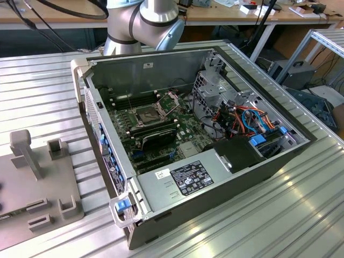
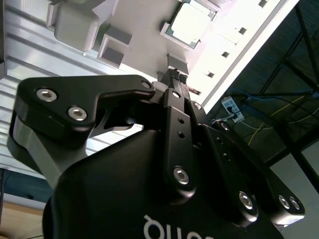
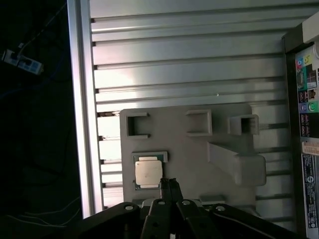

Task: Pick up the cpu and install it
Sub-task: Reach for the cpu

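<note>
While my gripper (image 3: 169,183) hangs just beside the cpu (image 3: 148,173), which lies flat in its recess on the grey holder plate (image 3: 184,149), jaws closed on nothing, I judge a clean pick needs them spread, centred over that recess, gripping opposite edges squarely.

A grooved metal bench (image 1: 301,215) in a workshop.
A wooden table (image 1: 215,12) stands behind it, and a metal rack (image 1: 329,42) at the exterior view's right.

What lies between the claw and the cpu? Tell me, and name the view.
Only bare grey holder plate. In the first wrist view the claw sits by a corner of the cpu, with just a sliver of plate showing between.
</note>
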`<control>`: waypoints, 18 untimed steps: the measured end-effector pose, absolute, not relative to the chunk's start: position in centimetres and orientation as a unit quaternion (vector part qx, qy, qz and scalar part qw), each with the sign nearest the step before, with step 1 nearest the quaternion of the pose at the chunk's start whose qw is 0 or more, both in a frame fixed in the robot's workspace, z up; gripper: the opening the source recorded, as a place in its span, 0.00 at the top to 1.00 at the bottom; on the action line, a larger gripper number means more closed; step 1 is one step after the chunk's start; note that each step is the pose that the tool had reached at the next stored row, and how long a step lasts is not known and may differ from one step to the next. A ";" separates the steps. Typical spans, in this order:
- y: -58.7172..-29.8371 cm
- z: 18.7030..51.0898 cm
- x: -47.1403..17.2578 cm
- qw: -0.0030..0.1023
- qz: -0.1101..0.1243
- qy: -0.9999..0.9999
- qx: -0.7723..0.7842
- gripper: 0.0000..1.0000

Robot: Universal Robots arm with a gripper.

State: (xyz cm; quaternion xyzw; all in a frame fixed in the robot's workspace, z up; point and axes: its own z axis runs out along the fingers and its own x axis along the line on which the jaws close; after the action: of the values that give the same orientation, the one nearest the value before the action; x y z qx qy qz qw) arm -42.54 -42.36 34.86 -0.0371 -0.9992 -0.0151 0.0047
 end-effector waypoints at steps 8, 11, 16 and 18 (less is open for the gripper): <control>-42.4 34.6 -42.6 0.006 -0.014 -0.999 -0.037 0.89; -42.4 34.6 -42.6 0.006 -0.014 -0.999 -0.037 0.89; -42.4 34.6 -42.6 0.006 -0.014 -0.999 -0.037 0.89; -42.4 34.5 -42.6 0.006 -0.014 -0.999 -0.037 0.89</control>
State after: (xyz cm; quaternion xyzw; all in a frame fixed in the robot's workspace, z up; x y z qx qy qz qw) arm -42.60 -42.36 34.46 -0.0372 -0.9992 -0.0137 0.0057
